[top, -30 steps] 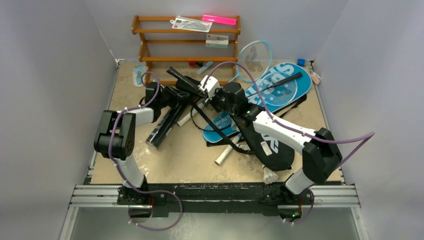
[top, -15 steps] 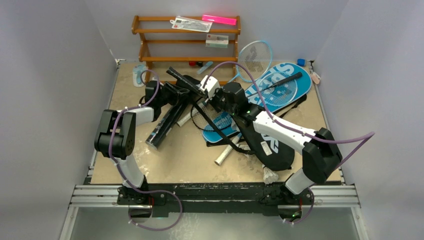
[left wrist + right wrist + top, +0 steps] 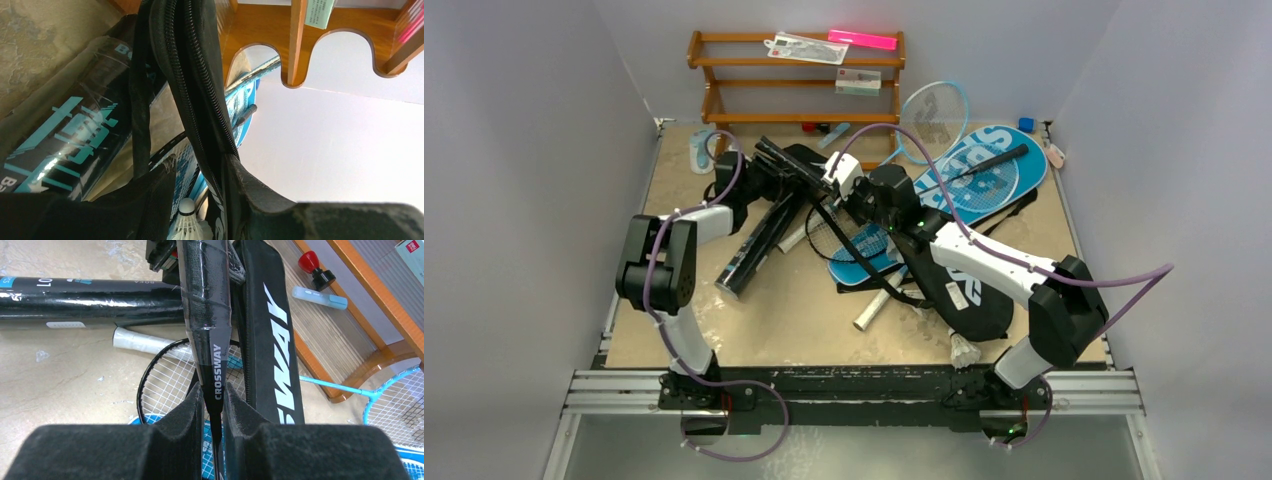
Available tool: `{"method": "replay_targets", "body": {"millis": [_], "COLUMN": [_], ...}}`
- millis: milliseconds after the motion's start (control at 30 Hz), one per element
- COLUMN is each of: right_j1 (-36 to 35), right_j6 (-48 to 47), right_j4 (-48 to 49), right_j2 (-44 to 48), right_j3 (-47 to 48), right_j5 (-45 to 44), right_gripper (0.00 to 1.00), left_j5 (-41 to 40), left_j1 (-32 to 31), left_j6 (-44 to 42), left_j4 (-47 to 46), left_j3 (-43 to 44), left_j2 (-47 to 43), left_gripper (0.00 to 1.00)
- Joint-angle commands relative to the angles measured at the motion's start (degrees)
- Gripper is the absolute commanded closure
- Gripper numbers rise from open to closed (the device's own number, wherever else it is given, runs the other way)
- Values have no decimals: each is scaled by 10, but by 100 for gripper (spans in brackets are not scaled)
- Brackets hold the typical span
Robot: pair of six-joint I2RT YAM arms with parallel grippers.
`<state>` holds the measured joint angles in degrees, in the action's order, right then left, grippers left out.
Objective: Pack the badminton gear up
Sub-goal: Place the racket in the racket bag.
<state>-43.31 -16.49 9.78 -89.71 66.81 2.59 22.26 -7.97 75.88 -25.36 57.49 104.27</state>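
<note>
My right gripper (image 3: pixel 213 390) (image 3: pixel 839 182) is shut on the thin shaft of the black racket (image 3: pixel 216 375), just below its film-wrapped handle (image 3: pixel 205 285). Beside it lies the black "CROSSWAY" cover (image 3: pixel 272 340) (image 3: pixel 979 310). My left gripper (image 3: pixel 200 165) (image 3: pixel 769 183) holds its jaws apart around the cover's zipped edge (image 3: pixel 200 75), which rests against one finger with a gap at the other. A white shuttlecock (image 3: pixel 187 220) shows beyond that gap. The long black tube (image 3: pixel 754 245) (image 3: pixel 75 297) lies left of centre. At the back right are the blue "SPORT" cover (image 3: pixel 984 170) and the light-blue racket (image 3: pixel 934 115).
The wooden rack (image 3: pixel 799 85) stands against the back wall, close behind both grippers, with packets and a pink bar on top. A white racket grip (image 3: pixel 869 312) and a shuttlecock (image 3: pixel 964 350) lie near the front edge. Small items (image 3: pixel 312 265) sit under the rack.
My left gripper has shifted a little toward the rack and its jaws have widened around the cover's edge. The right arm and the racket have stayed put.
</note>
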Motion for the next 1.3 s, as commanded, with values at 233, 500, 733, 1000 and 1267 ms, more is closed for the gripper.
{"method": "replay_targets", "body": {"millis": [233, 500, 733, 1000, 1267], "right_j1": [2, 2, 2, 7, 13], "right_j6": [9, 14, 23, 33, 39], "right_j4": [29, 21, 19, 18, 25], "right_j2": [28, 35, 30, 31, 35], "right_j3": [11, 5, 10, 11, 8], "right_j5": [19, 25, 16, -3, 8], "right_gripper": [91, 91, 91, 92, 92], "left_j5": [-14, -37, -25, -66, -53], "left_j1": [-9, -9, -15, -10, -10], "left_j6": [-3, -46, -52, -63, -32], "left_j4": [6, 57, 64, 77, 47], "left_j3": [56, 155, 178, 101, 25], "left_j2": [48, 57, 74, 15, -43], "left_gripper": [73, 86, 99, 83, 67]}}
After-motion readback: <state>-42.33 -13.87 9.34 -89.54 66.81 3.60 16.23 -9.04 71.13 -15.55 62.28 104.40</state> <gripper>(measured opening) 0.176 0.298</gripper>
